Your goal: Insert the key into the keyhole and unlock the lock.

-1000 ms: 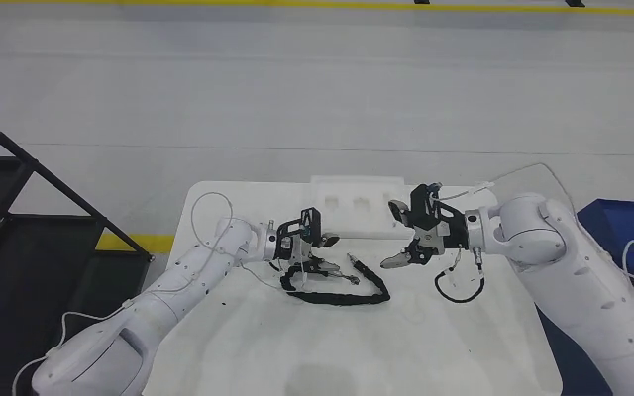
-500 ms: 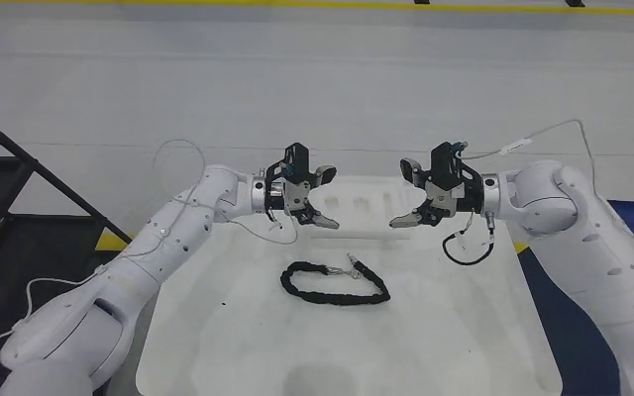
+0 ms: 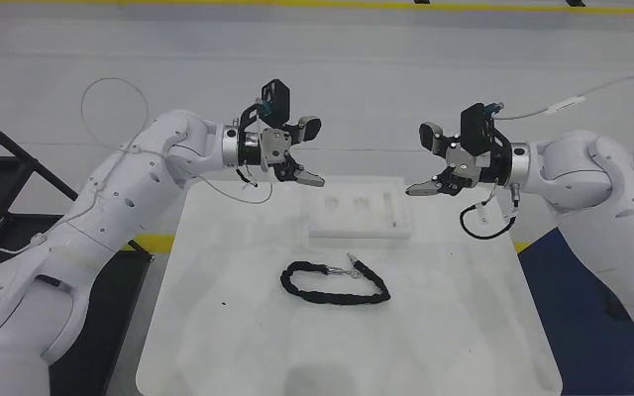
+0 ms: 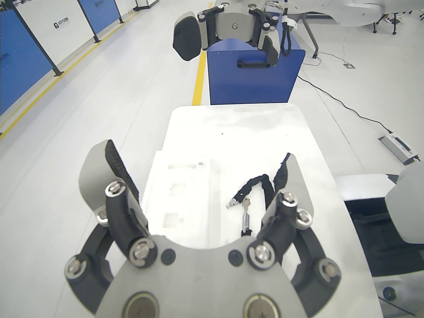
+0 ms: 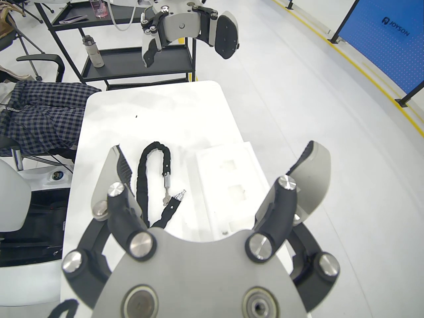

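Both sets of jaws hang in the air above the far edge of the worktop [image 3: 248, 327], facing each other from opposite sides. The left jaws and the right jaws alike are spread wide and hold nothing.

The chain lock [image 3: 335, 285], a black fabric-sleeved loop, lies flat on the worktop well below both sets of jaws, roughly midway between them and nearer the robot's body. A white foam tray [image 3: 357, 213] with shallow recesses sits between the lock and the line joining the two sets of jaws.

Seen from the left wrist, the key [image 4: 245, 204] appears seated in the end of the metal lock cylinder [image 4: 246, 221]. The chain's pin end [image 4: 232, 203] lies just beside the key — apart from the cylinder, not plugged into it.

From this I judge the task essentially done: the key looks to be in the keyhole, and the loop's two ends are separated, which suggests the lock is released. I cannot tell how far the key has been turned. Little seems left to do.
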